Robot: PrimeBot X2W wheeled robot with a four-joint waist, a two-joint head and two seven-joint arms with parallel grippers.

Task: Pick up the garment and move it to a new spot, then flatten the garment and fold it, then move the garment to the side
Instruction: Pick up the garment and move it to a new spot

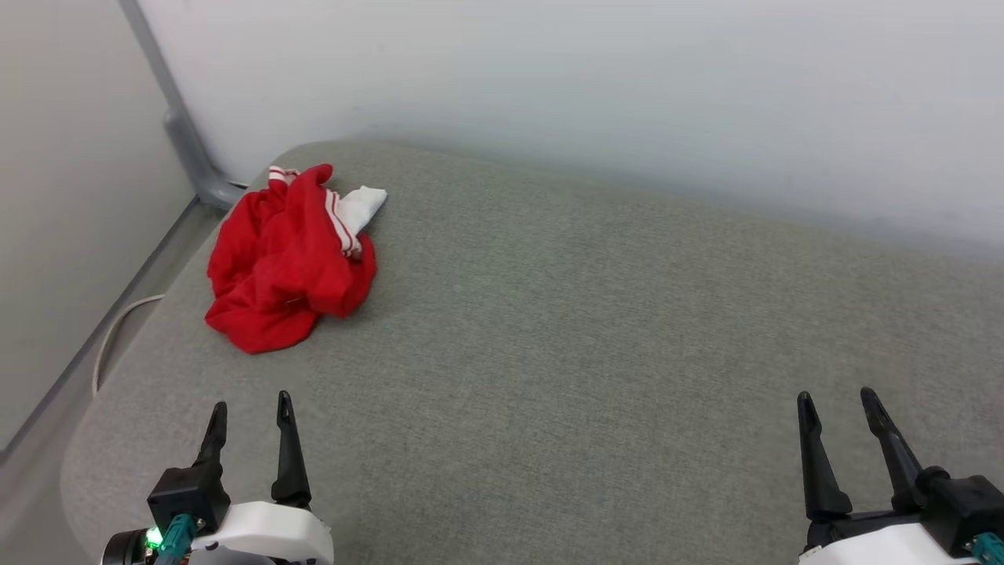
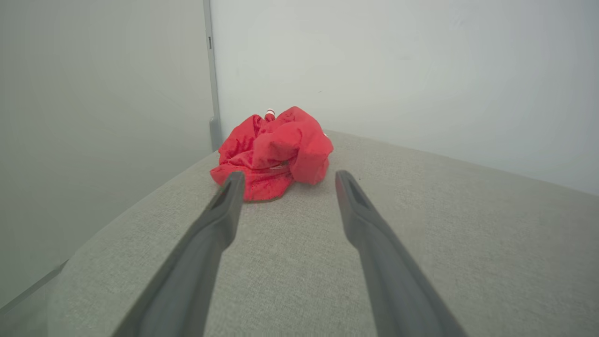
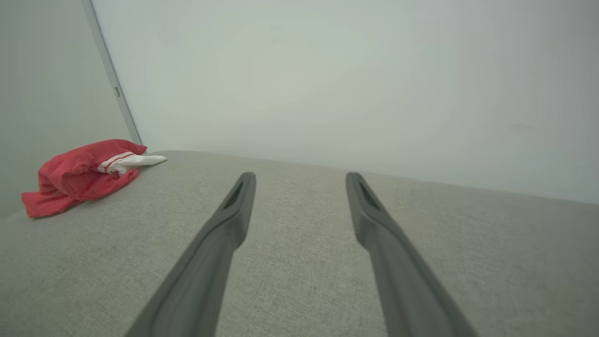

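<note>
The garment (image 1: 286,259) is a red shirt with a white sleeve and striped trim, crumpled in a heap at the far left corner of the grey padded surface (image 1: 596,329). My left gripper (image 1: 251,404) hovers open at the near left, a short way in front of the heap, nothing between its fingers. In the left wrist view the garment (image 2: 273,152) lies just beyond the open left gripper (image 2: 286,180). My right gripper (image 1: 838,400) stands open at the near right, far from the shirt. In the right wrist view the garment (image 3: 84,173) sits far left of the open right gripper (image 3: 299,180).
White walls close the back and left sides, with a grey corner post (image 1: 184,129) behind the heap. A pale cable (image 1: 114,333) runs along the gap beside the surface's rounded left edge. Bare padding stretches from the middle to the right.
</note>
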